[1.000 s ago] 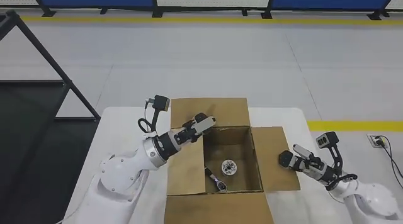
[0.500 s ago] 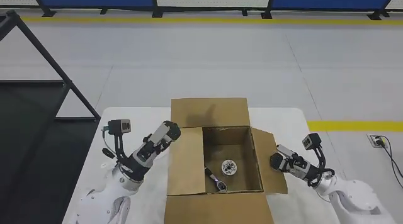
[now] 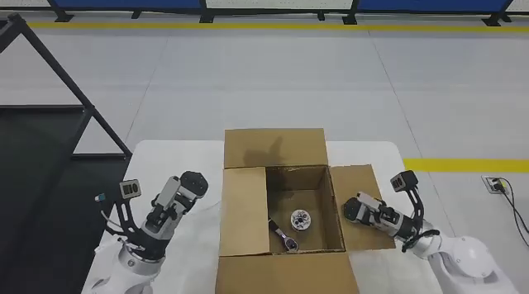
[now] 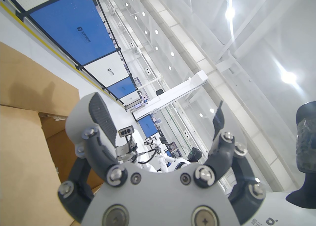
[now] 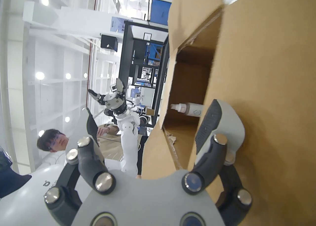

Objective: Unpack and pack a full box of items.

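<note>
The cardboard box (image 3: 275,147) is sitting open in the middle of the white table (image 3: 165,158), three flaps spread, the left one folded in. At least three items are lying on its floor: a small round white piece (image 3: 299,218), a dark-handled tool (image 3: 283,236) and a spray bottle (image 5: 187,108). The unpacking is looking unfinished, and the repacking is yet to begin. The left gripper (image 4: 158,109) is hovering over the table near the left flap, fingers wide and empty. The right gripper (image 5: 153,113) – fingers likewise spread, holding nothing – is hanging at the right flap, just beside the opening.
</note>
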Motion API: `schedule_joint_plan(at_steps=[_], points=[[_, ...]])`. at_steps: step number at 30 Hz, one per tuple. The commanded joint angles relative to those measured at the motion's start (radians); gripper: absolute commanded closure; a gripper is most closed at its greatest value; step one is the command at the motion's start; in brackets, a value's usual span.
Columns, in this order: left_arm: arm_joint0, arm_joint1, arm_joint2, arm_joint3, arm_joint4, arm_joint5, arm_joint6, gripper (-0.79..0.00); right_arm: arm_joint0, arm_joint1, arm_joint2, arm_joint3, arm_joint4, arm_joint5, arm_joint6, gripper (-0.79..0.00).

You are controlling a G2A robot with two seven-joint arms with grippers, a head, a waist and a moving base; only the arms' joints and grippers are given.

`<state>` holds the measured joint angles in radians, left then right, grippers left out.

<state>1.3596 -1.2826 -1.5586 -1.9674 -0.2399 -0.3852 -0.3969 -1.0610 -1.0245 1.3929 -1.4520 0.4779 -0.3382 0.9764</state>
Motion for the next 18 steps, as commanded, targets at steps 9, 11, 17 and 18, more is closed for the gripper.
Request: schedule_joint_plan(at_steps=[9, 11, 17, 18], points=[[0.101, 0.009, -0.097, -0.004, -0.053, -0.053, -0.001, -0.785, 0.078, -0.022, -0.164, -0.159, -0.118, 0.222, -0.071, -0.785], [0.133, 0.01, -0.121, -0.009, -0.064, -0.066, 0.006, -0.785, 0.115, -0.033, -0.215, -0.141, -0.135, 0.245, -0.095, -0.785], [0.187, 0.01, -0.154, -0.027, -0.103, -0.099, 0.02, -0.785, 0.156, -0.046, -0.257, -0.133, -0.17, 0.221, -0.148, -0.785], [0.188, 0.01, -0.154, -0.028, -0.104, -0.1, 0.019, -0.785, 0.153, -0.046, -0.251, -0.138, -0.176, 0.219, -0.153, -0.785]])
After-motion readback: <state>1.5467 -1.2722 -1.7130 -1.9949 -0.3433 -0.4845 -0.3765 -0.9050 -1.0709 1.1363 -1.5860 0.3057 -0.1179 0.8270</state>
